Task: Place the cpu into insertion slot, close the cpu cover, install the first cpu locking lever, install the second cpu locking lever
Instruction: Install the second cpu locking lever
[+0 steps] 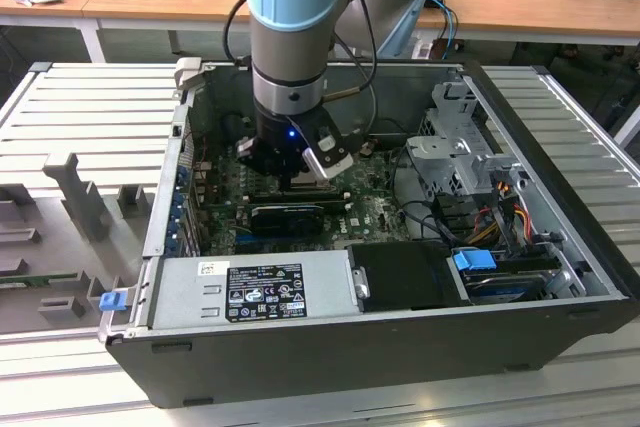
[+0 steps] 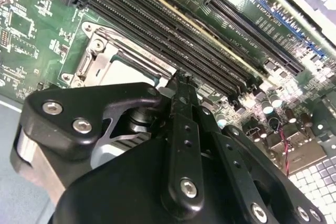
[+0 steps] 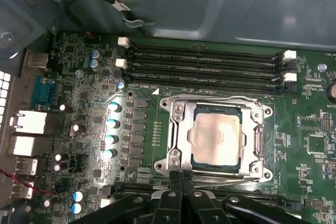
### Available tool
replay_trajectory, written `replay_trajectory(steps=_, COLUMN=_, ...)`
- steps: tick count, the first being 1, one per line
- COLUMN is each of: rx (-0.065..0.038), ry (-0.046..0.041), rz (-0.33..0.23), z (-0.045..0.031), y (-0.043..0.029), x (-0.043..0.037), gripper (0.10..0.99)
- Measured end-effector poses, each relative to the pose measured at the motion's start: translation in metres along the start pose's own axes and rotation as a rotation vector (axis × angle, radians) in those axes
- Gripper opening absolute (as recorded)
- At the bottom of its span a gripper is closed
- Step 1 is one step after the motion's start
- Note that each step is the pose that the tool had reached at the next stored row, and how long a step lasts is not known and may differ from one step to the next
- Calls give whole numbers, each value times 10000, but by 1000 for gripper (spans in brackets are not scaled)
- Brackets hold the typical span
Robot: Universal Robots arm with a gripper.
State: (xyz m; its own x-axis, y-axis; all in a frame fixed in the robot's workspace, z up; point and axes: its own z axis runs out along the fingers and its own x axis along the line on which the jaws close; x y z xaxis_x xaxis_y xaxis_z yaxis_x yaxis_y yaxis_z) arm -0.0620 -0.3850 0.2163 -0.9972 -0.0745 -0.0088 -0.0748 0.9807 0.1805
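Note:
The cpu [image 3: 216, 141], a pale tan-silver square, lies in the insertion slot [image 3: 173, 109] on the green board. The silvery cpu cover [image 3: 177, 145] lies flat over it, and the chip shows through its window. A thin metal lever rod [image 3: 231, 180] runs along one edge of the socket, and another [image 3: 258, 141] lies along the opposite side. My gripper [image 3: 182, 178] is shut, its black fingertips together at the rod-side edge of the socket, by the end of that rod. In the second wrist view the fingertips [image 2: 181, 80] reach the socket frame [image 2: 100, 59]. In the exterior view the gripper [image 1: 290, 179] is down inside the case.
Long black memory slots [image 3: 205, 66] run beside the socket. Capacitors [image 3: 111, 129] and rear ports [image 3: 26, 129] stand to one side. In the exterior view, the case walls [image 1: 165, 197], the power supply [image 1: 260, 292], a black card [image 1: 285, 215] and the drive cage [image 1: 455, 152] hem in the arm.

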Motion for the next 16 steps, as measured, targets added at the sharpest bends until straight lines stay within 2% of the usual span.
replay_trajectory(steps=2, rx=-155, ry=-11, rz=-4, z=-4, y=-34, x=11, gripper=106)
replay_trajectory(steps=4, rx=-406, ry=-31, rz=-7, z=-7, y=-66, x=26, gripper=106)
replay_trajectory(steps=5, rx=-639, ry=-51, rz=-9, z=-8, y=-82, x=48, gripper=106)
replay_trajectory(steps=6, rx=-792, ry=-67, rz=-10, z=-8, y=-98, x=87, gripper=106)
replay_trajectory(steps=9, rx=-944, ry=-81, rz=-13, z=-1, y=-147, x=113, gripper=106)
replay_trajectory(steps=13, rx=-965, ry=-83, rz=-12, z=3, y=-190, x=115, gripper=106)
replay_trajectory(steps=16, rx=-1010, ry=-86, rz=-12, z=3, y=-197, x=107, gripper=106)
